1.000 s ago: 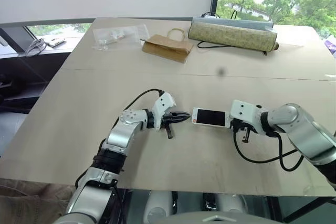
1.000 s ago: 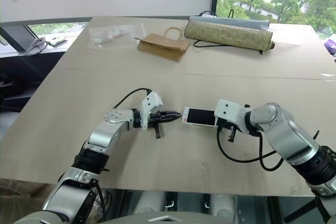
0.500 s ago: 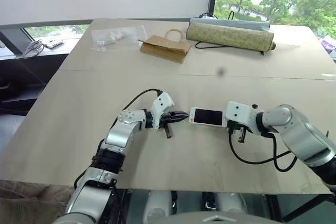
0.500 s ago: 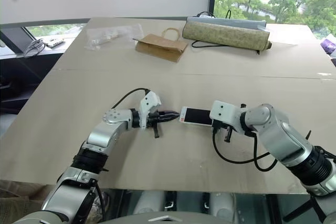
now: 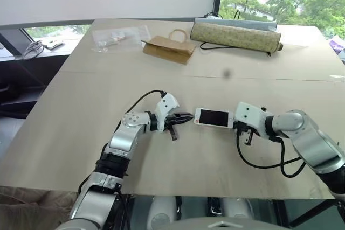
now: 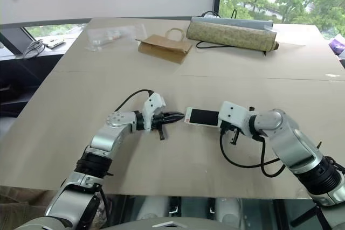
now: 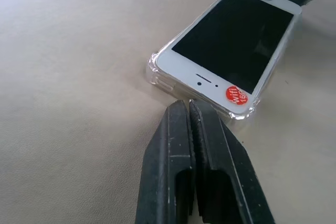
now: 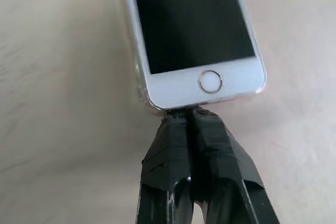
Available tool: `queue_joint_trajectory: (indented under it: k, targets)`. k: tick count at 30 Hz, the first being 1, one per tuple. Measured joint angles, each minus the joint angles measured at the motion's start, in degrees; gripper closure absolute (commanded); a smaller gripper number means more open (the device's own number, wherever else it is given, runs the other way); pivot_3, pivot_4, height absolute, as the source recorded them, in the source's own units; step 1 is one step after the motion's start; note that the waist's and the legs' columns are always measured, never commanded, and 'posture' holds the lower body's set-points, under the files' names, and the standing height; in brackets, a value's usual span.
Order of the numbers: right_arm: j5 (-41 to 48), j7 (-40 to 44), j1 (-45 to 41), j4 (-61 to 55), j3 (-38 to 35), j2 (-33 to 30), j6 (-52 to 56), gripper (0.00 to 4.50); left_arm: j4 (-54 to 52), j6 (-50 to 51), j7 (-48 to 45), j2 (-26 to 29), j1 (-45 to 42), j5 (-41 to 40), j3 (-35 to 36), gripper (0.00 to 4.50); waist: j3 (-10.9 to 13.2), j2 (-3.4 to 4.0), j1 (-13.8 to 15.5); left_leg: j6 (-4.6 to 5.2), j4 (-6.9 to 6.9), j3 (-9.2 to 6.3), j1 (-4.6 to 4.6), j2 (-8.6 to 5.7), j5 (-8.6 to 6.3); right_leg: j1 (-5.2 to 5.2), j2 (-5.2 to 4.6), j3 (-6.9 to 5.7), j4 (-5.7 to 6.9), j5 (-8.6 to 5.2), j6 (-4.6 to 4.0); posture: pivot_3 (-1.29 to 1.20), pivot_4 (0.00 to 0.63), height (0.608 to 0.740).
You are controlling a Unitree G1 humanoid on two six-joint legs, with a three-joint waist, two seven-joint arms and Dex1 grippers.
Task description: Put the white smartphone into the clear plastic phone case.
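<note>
Between my two end effectors, the white smartphone [image 5: 213,118] lies flat on the table [image 5: 81,106], screen up, seated in the clear plastic phone case [image 7: 155,75], whose transparent rim shows around its corners and edges in the left wrist view. My left end effector [image 5: 188,116] has its fingers pressed together with nothing between them, and its tip sits right at the earpiece end of the phone, close by the corner carrying a small red round sticker [image 7: 237,95]; I cannot tell whether it actually touches the case. My right end effector [image 8: 188,113] is likewise pinched shut and empty, its tip up against the opposite short end, just under the home button [image 8: 210,82], apparently in contact with the edge. Beyond both end effectors, well apart at the far side of the table, I see a crinkled clear plastic bag [image 5: 116,37], a brown paper bag [image 5: 168,48] with a handle, and a long rolled bundle [image 5: 237,34] with a black cable beside it.
</note>
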Motion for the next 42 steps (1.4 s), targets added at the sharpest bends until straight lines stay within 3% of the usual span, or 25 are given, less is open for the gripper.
queue_joint_trajectory:
  k: [4, 10, 13, 15, 24, 33, 42]
  targets:
    - [3.43, 0.49, 1.89, -1.81, -5.72, -2.01, 1.96, 4.50, -3.92, 1.13, -1.43, 2.01, 2.13, -2.20, 0.72, 4.39, 0.01, -0.01, -0.13, -0.02, -0.03, 0.00, -0.70, 0.01, 0.01, -0.59, 0.09, 0.00, -0.11, 0.18, -0.08, 0.00, 0.150, 0.740]
    - [7.66, 0.31, 4.80, -2.37, -11.36, -3.01, 2.96, 4.50, -12.83, 8.49, -5.85, 5.20, 2.75, -12.04, 4.51, 4.39, 0.36, -0.07, -0.02, -0.16, -0.10, 0.00, -0.77, 0.03, 0.08, -0.69, 0.48, 0.02, -0.10, 0.09, 0.10, 0.00, 0.150, 0.740]
    - [9.53, 0.19, 5.50, -2.49, -13.51, -2.08, 1.42, 4.50, -14.28, 10.87, -6.37, 5.11, 1.19, -12.99, 3.53, 4.39, 0.38, -0.09, 0.05, -0.05, -0.05, 0.00, -0.75, 0.00, 0.01, -0.65, 0.51, -0.01, -0.10, 0.07, 0.16, 0.00, 0.150, 0.740]
    - [12.28, -0.11, 5.46, -2.34, -16.48, 1.23, -0.23, 4.50, -13.84, 12.54, -5.38, 2.26, -1.51, -12.72, 0.96, 4.39, 0.39, -0.11, 0.13, -0.04, 0.09, -0.01, -0.76, 0.00, 0.01, -0.59, 0.53, -0.01, -0.09, 0.08, 0.18, 0.00, 0.150, 0.740]
    - [15.07, -2.31, 5.24, -1.81, -16.86, 2.95, -3.98, 4.50, -0.20, 8.02, -1.31, -2.97, -9.14, -3.16, -7.87, 4.39, 0.39, -0.13, -0.01, -0.10, 0.12, 0.02, -0.70, -0.10, 0.06, -0.59, 0.71, 0.09, 0.00, 0.17, 0.17, 0.00, 0.150, 0.740]
    - [15.80, -3.83, 5.75, -1.40, -15.57, 3.46, -5.35, 4.50, 3.74, 2.49, -1.11, -3.77, -10.19, 0.45, -8.29, 4.39, 0.38, -0.12, -0.02, -0.05, 0.17, 0.05, -0.67, -0.04, 0.03, -0.58, 0.66, 0.11, 0.06, 0.15, 0.20, 0.00, 0.150, 0.740]
    - [12.52, -4.23, -0.09, 7.68, -6.48, 5.30, -6.74, 4.50, 4.25, 1.58, -0.32, -4.69, -10.08, 1.46, -8.22, 4.39, 0.36, -0.13, 0.02, -0.04, 0.26, 0.08, -0.55, -0.07, 0.03, -0.58, 0.60, 0.18, 0.43, 0.16, 0.18, 0.00, 0.150, 0.740]
